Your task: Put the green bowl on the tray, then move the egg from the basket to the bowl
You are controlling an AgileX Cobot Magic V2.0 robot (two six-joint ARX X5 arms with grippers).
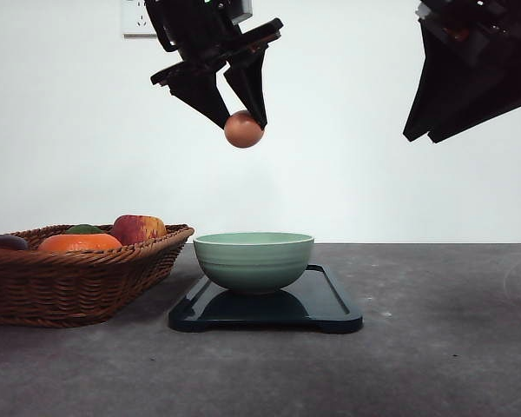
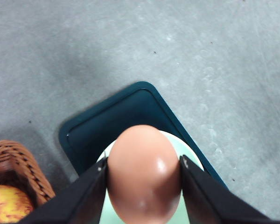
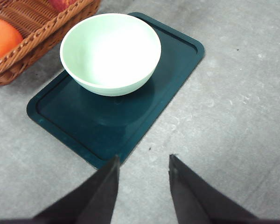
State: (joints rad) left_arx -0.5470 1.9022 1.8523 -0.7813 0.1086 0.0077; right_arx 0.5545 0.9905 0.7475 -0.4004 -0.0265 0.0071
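While left gripper (image 1: 245,120) pinches egg (image 1: 243,129), green bowl (image 1: 253,259) sits well below.

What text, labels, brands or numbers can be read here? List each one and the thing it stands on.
None: no readable text in any view.
The green bowl, tray, basket and egg carry no print.
The left pincer, right pincer and the wall socket show no legible marking.
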